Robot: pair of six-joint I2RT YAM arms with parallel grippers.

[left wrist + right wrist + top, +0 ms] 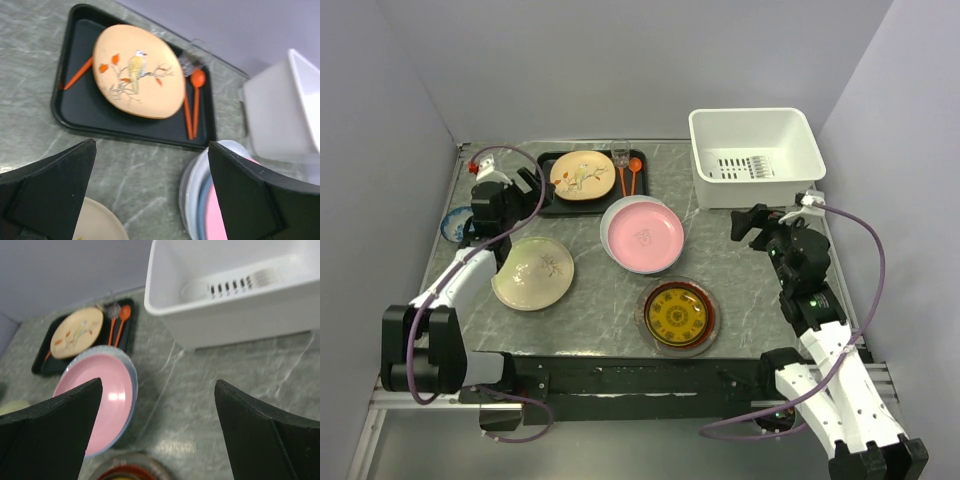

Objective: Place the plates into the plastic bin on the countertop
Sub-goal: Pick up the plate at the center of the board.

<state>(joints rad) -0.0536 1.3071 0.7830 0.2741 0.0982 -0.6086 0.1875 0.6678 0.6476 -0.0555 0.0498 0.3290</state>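
White plastic bin (760,195) stood at the far right of the grey-green counter (590,325), and all the plates lay outside it, among them: bird plate (582,175) on the black tray (555,205) beside orange spoons (633,176), pale-rimmed pink plate (645,237) mid-counter, cream floral plate (532,272) near left, gold-patterned red plate (677,315) near centre. My left fingers (50,195) were spread wide with nothing between them, above the counter between tray and cream floral plate. My right fingers (260,430) were likewise parted and held nothing, just in front of the bin.
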